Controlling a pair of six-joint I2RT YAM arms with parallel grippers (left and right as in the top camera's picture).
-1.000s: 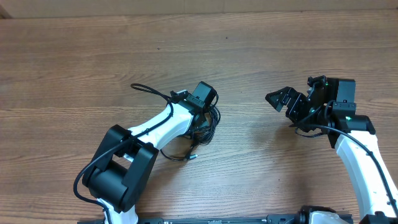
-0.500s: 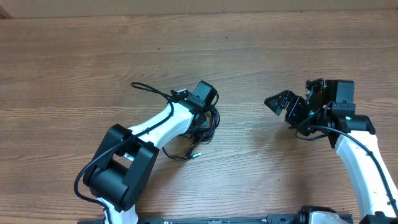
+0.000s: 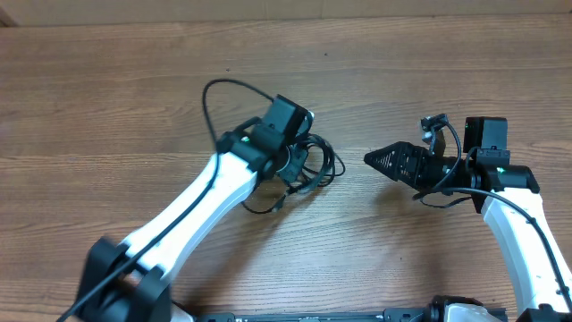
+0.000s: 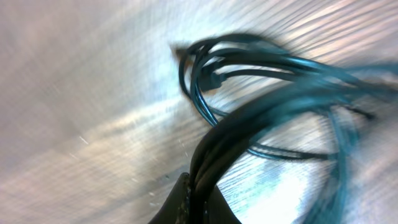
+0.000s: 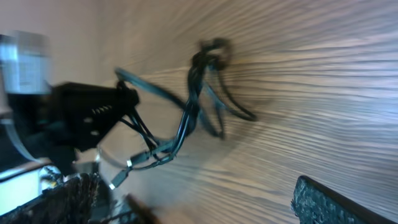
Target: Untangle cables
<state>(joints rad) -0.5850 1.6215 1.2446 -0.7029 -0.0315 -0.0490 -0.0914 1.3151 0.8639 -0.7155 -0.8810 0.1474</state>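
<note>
The cables (image 3: 308,164) are a bunch of thin black looped cords at the table's middle. My left gripper (image 3: 290,165) is shut on the bunch and holds it lifted off the wood. In the left wrist view the cords (image 4: 261,81) fan out from between my two fingers (image 4: 198,199). My right gripper (image 3: 380,161) is open and empty, pointing left at the bunch from a short way to its right. The right wrist view shows the hanging loops (image 5: 199,93) with small plugs (image 5: 134,163) dangling, ahead of the open fingers (image 5: 193,202).
A thin black loop (image 3: 228,89) arches up from behind the left wrist. The wooden table (image 3: 107,107) stretches around both arms. The right arm's own wire (image 3: 447,134) curls over its wrist.
My left arm has risen and swung right, lifting the cable bunch off the table. My right gripper has turned and reached left toward the bunch.
</note>
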